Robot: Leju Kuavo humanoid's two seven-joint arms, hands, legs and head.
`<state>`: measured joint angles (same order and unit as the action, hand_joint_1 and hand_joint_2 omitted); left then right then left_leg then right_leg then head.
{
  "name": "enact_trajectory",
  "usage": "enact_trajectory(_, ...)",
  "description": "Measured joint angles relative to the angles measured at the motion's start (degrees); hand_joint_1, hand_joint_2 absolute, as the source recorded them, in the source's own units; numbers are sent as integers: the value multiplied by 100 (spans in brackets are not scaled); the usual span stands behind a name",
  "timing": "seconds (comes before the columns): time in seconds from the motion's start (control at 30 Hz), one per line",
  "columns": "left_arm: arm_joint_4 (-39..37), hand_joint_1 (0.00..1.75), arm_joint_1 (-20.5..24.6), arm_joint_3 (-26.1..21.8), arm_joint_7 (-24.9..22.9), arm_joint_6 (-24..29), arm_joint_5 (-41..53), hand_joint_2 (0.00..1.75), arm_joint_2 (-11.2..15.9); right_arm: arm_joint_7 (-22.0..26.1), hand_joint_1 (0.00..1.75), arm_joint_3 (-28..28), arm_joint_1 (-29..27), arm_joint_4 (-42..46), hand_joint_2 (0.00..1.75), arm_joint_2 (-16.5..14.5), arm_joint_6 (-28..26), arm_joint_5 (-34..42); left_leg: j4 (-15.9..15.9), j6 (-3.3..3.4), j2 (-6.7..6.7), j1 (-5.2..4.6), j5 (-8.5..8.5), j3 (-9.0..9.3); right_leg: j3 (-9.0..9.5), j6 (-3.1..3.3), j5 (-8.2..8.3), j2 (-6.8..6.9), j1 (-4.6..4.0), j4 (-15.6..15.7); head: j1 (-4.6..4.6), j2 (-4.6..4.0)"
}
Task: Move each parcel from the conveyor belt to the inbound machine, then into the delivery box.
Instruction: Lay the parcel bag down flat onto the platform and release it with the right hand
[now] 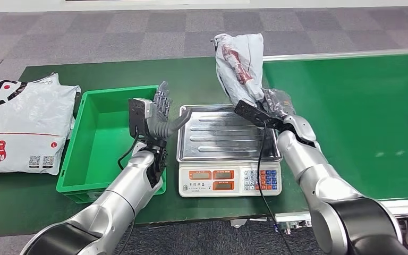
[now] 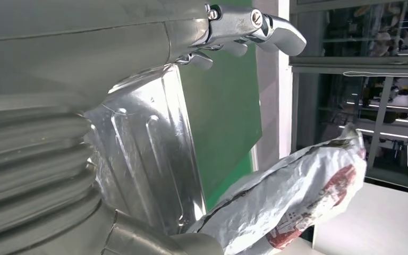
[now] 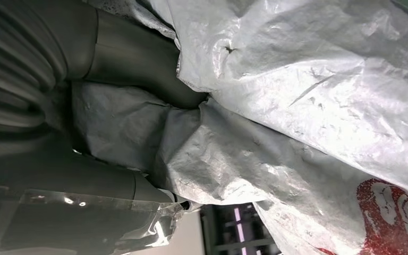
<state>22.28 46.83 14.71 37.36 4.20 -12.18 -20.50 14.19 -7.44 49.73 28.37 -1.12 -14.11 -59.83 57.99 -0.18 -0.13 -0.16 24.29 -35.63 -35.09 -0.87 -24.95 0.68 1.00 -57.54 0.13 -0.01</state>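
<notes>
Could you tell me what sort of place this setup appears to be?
Probably a mock parcel-sorting station: a green conveyor belt, a weighing scale with a steel pan, a green bin, and plastic mail bags, one bag held up by the right robot hand.

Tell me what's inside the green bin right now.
The green bin shows only its bare green floor and walls, no parcel inside. The left hand and forearm cover its near right corner, so that patch can't be checked. The parcel is gripped by the right hand.
</notes>
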Motion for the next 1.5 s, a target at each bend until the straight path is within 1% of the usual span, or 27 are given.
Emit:
enact_trajectory(0.1,5,0,-34,0,34,-13,70,175,18,213,175,-217,-100,129,175,29,63,552,0,0,-1,1,0,1,0,0,0,1,-1,0,0,0)
enact_trajectory(0.17,11,0,-56,-1,46,-5,119,175,26,330,175,-441,-254,368,175,104,100,1019,0,0,-2,1,0,1,-1,0,0,1,-1,0,0,-1)
enact_trajectory(0.27,14,0,-71,-4,68,27,172,175,50,393,175,-900,-626,997,175,370,144,1753,1,0,-10,0,0,-1,0,-1,-1,7,1,1,0,1)
enact_trajectory(0.37,16,0,-77,-18,91,61,205,175,95,258,175,-1387,-1082,1817,175,750,188,2341,1,3,-13,-2,3,-5,1,-3,-2,8,2,2,1,0)
enact_trajectory(0.47,26,0,-79,-33,103,67,224,175,125,93,175,-1746,-1442,2498,175,1063,184,2540,1,4,-9,-3,7,-6,-2,-3,-2,5,3,3,1,0)
enact_trajectory(0.57,42,0,-80,-41,99,69,273,175,132,-97,175,-1974,-1730,3034,175,1284,121,2611,1,4,-8,-2,7,-6,-3,-3,-3,5,2,4,0,0)
enact_trajectory(0.7,48,0,-80,-46,66,70,318,175,133,-225,175,-2127,-1952,3492,175,1480,68,2636,0,4,-8,-1,6,-6,-3,-2,-3,6,1,2,1,0)
enact_trajectory(0.87,48,0,-77,-46,29,72,334,175,125,-231,175,-2215,-1977,3680,175,1605,84,2730,0,4,-2,-1,6,-6,-4,-2,-2,2,2,2,0,0)
enact_trajectory(1.0,48,0,-76,-46,18,74,340,175,122,-233,0,-2271,-1968,3719,175,1640,125,2769,0,4,-3,-2,5,-6,-3,-3,-2,3,2,2,0,0)
enact_trajectory(1.2,48,0,-67,-46,-20,78,350,175,93,-336,0,-2390,-1741,3522,175,1644,318,2868,0,4,-4,-2,5,-7,-3,-3,-2,4,2,2,0,-1)
enact_trajectory(1.5,48,0,-54,-46,-97,3,366,175,48,-353,0,-2453,-1567,3037,175,1644,226,3100,1,4,-5,-2,5,-7,-3,-3,-2,5,2,2,1,0)
